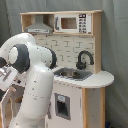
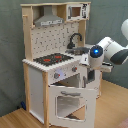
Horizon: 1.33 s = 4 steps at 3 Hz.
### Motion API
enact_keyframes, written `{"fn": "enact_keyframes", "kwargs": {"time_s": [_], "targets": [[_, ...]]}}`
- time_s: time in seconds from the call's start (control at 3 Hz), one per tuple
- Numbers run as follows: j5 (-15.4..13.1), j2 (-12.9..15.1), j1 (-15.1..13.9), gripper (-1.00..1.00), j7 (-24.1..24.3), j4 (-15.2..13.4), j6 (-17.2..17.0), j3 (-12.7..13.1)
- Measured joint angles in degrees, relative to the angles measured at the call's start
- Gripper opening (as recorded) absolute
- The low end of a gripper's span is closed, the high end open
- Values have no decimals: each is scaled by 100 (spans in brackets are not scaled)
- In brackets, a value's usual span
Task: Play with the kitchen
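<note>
The kitchen (image 2: 37,75) is a tall white and light-wood toy with a black-red hob (image 2: 52,59), a black faucet (image 1: 84,58), a sink (image 1: 73,74), a grey hood (image 1: 40,27) and a small microwave (image 1: 70,22). Its windowed oven door (image 2: 68,99) hangs tilted open towards the front. My gripper (image 2: 90,77) points down at the cabinet door right of the oven, close to its top edge; I cannot see whether it touches. In the first exterior view my own white arm (image 1: 35,75) covers the hob and part of the oven door.
The kitchen stands on a wooden floor (image 2: 15,120) in front of a grey curtain (image 2: 10,45). My arm's wrist with a blue light (image 2: 95,50) sits just off the counter's right end. A rounded counter end (image 1: 102,79) juts out beside the sink.
</note>
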Motion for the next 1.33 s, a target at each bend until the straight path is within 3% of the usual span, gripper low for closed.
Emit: {"fn": "enact_keyframes", "kwargs": {"time_s": [0.67,1.33], "targets": [[-926,-15,85,100,-292,1,-759,295],[-1939,-199,367,100,-919,-14,-961,318]]}}
